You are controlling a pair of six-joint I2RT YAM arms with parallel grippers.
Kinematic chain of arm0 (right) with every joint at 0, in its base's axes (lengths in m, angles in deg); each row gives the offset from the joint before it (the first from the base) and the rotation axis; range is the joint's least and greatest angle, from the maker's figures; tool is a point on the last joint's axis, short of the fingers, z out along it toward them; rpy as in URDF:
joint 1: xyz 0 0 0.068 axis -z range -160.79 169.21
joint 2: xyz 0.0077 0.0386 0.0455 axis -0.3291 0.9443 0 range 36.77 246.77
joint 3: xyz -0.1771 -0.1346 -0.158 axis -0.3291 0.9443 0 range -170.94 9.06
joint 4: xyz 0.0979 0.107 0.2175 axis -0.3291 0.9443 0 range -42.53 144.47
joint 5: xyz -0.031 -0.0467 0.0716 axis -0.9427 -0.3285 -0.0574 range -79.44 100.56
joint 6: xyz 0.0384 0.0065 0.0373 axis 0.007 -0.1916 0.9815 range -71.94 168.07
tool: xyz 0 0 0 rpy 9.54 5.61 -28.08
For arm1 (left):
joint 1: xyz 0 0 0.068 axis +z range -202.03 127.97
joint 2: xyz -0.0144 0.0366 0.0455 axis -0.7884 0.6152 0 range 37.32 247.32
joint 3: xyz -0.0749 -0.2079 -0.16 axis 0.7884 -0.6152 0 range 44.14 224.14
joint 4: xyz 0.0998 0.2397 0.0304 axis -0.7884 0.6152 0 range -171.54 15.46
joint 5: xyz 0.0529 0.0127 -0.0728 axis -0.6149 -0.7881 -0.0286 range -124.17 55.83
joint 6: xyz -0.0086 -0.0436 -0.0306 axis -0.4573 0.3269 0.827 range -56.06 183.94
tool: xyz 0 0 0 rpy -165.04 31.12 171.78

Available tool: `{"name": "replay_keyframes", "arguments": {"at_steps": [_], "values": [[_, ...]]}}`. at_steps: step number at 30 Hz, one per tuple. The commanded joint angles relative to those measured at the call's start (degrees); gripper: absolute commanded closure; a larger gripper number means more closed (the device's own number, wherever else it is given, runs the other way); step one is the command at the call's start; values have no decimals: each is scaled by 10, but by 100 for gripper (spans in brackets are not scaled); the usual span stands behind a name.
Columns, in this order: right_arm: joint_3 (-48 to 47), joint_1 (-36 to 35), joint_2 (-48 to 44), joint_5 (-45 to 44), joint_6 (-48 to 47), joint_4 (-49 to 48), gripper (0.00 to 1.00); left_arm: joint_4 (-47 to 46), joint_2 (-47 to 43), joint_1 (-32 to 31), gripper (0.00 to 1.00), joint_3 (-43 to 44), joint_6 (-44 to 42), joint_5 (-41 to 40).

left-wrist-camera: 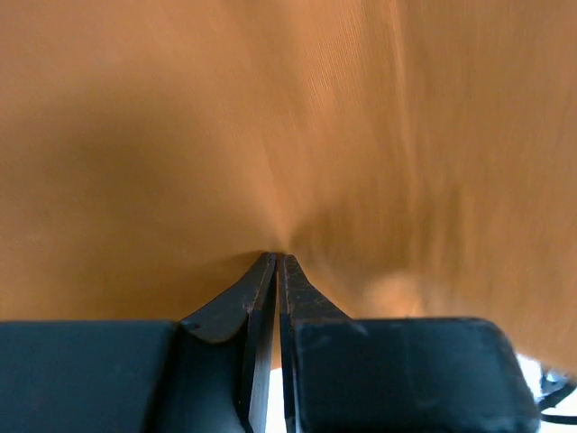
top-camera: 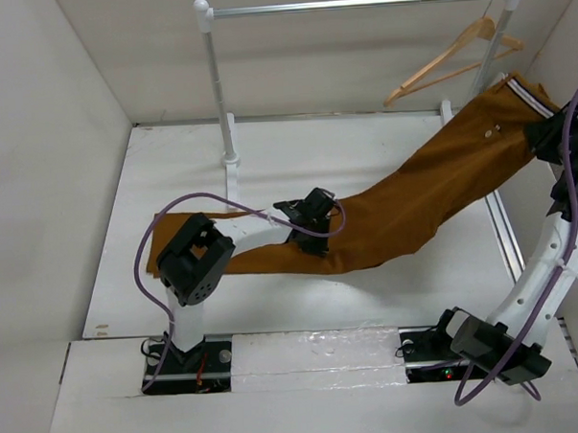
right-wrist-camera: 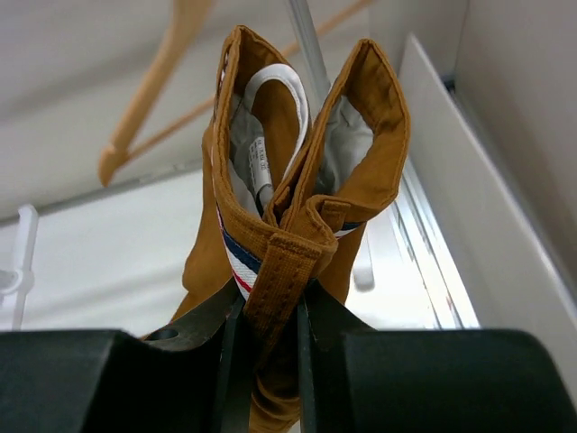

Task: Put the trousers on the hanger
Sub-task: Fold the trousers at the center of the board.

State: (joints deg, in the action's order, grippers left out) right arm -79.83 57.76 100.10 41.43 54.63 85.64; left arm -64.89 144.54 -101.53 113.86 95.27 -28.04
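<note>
Trousers: long rust-brown cloth trousers [top-camera: 432, 186] hang stretched between both claws; the waistband end is raised at the right claw, and the legs slope down to the left claw and run flat beyond it.
Right claw: black two-finger right claw [right-wrist-camera: 268, 307] pinches the doubled-over waistband between its fingers; pale lining, a red-white-and-blue striped band and a white label show just above the fingertips.
Left claw: black two-finger left claw [left-wrist-camera: 277, 257] has its fingers pressed together on a fold of the trouser leg; brown cloth fills the wrist view ahead of the tips; from above it sits at the near edge of the leg, about midway along.
Hanger: thin light-tan wooden hanger [top-camera: 452, 58] hangs above and to the left of the right claw, just behind the raised waistband; contact between the two cannot be told.
Rail: silver metal rail [top-camera: 356, 3] on white posts carries the hanger's hook, high above the right claw and far behind the left one.
Table: white table [top-camera: 362, 137] lies under the left claw and bears the flat end of the legs.
</note>
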Motion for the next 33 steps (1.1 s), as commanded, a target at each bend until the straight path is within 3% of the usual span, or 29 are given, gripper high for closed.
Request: {"name": "replay_keyframes", "arguments": {"at_steps": [1, 8, 12, 13, 17, 20, 22, 23, 26, 30, 33], "values": [[-83, 0, -9, 14, 27, -73, 100, -11, 31, -38, 98, 49, -3, 19], [-161, -67, 7, 50, 34, -83, 100, 23, 100, -72, 98, 199, 17, 35], [-176, -156, 7, 22, -21, -41, 100, 23, 39, -44, 100, 169, 36, 9], [-175, -215, 6, 2, -33, -28, 100, 19, 15, -33, 100, 150, 38, 6], [-136, -369, -3, -150, -89, 7, 100, -5, -150, 59, 100, 27, 57, 0], [-96, -473, 9, -209, -95, -9, 100, -1, -243, 114, 99, -29, 62, -15], [-97, -519, 28, -226, -97, -13, 100, 14, -279, 177, 99, -43, 63, -20], [-110, -596, 54, -273, -100, -24, 100, 25, -326, 238, 98, -54, 59, -17], [-127, -662, 90, -325, -100, -26, 100, 35, -358, 275, 98, -52, 56, -18], [-174, -748, 159, -351, -93, -44, 100, 41, -389, 378, 97, -33, 60, -2], [-225, -794, 220, -365, -85, -53, 100, 44, -399, 405, 97, 1, 65, -13]]}}
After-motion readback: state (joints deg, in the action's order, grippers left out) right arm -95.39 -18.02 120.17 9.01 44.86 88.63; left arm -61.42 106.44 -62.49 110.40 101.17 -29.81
